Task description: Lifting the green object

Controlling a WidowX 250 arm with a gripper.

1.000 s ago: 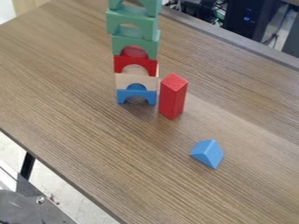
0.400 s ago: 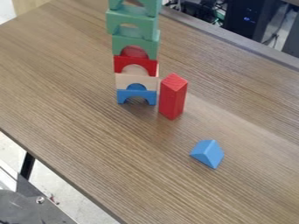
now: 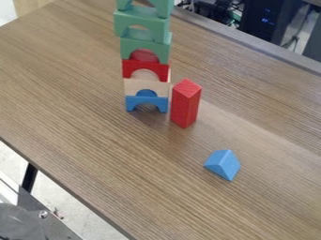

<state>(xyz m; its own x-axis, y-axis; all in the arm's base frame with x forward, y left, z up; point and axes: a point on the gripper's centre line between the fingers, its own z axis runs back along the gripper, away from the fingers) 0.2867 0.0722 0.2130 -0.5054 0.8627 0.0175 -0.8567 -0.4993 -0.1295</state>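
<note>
Three green arch blocks form the upper part of a tall stack: the lowest green arch [image 3: 145, 47] rests on a red arch, the middle green arch [image 3: 141, 23] sits on it slightly to the left, and the topmost green arch [image 3: 164, 6] is cut off by the view's top edge. Below them come the red arch [image 3: 128, 69], a natural wood arch [image 3: 133, 87] and, on the table, a blue arch [image 3: 133, 101].
An upright red block [image 3: 185, 107] stands just right of the stack's base. A blue triangular block [image 3: 224, 165] lies farther right and nearer. The wooden table [image 3: 94, 154] has its front edge at lower left; dark equipment [image 3: 263, 18] is behind its far edge.
</note>
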